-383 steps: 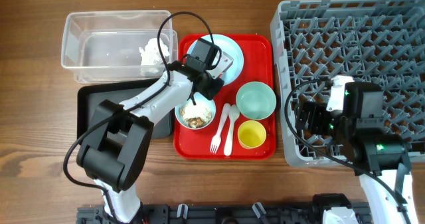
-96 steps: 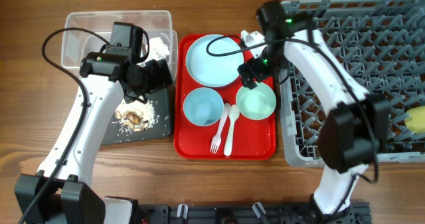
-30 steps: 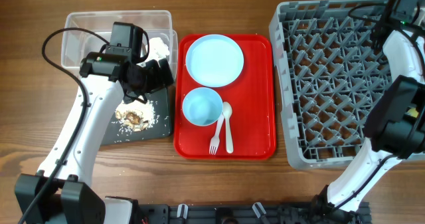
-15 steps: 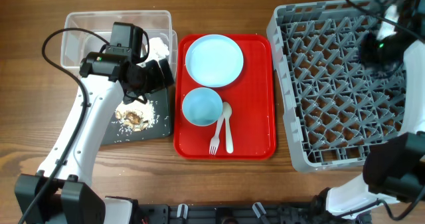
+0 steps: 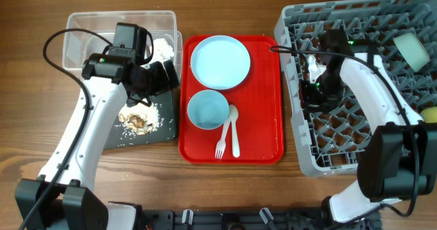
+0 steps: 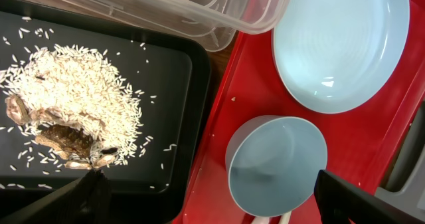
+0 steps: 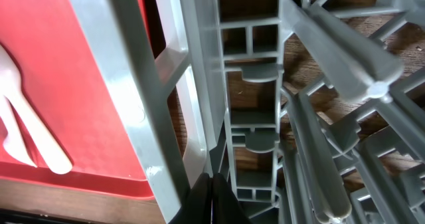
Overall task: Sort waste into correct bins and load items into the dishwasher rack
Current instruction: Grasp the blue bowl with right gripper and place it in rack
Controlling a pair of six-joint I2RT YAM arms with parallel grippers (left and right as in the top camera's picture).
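Note:
My left gripper point(image 5: 158, 78) hangs open and empty over the seam between the clear tub point(image 5: 102, 35) and the black tray point(image 5: 113, 138). In the left wrist view the gripper point(image 6: 207, 181) spans the black tray's edge and a pale-blue bowl point(image 6: 275, 165). Rice and brown food scraps point(image 6: 63, 101) lie in the black tray. A white tissue point(image 5: 162, 49) sits in the tub. The plate point(image 5: 220, 61), bowl point(image 5: 207, 110), fork point(image 5: 221, 147) and spoon point(image 5: 234, 131) rest on the red tray point(image 5: 266, 121). My right gripper point(image 7: 211, 182) is shut and empty, just inside the grey rack's left wall point(image 7: 133, 98).
The dishwasher rack point(image 5: 355, 148) fills the right side, with a pale bowl point(image 5: 412, 49) and a yellow cup point(image 5: 430, 114) at its far right. My right arm point(image 5: 369, 80) lies across its lattice. Bare wooden table shows in front of the trays.
My right arm swung from the rack's far right corner to its left wall and its gripper closed. The rack shifted slightly. The left arm rose and moved left, and its gripper opened.

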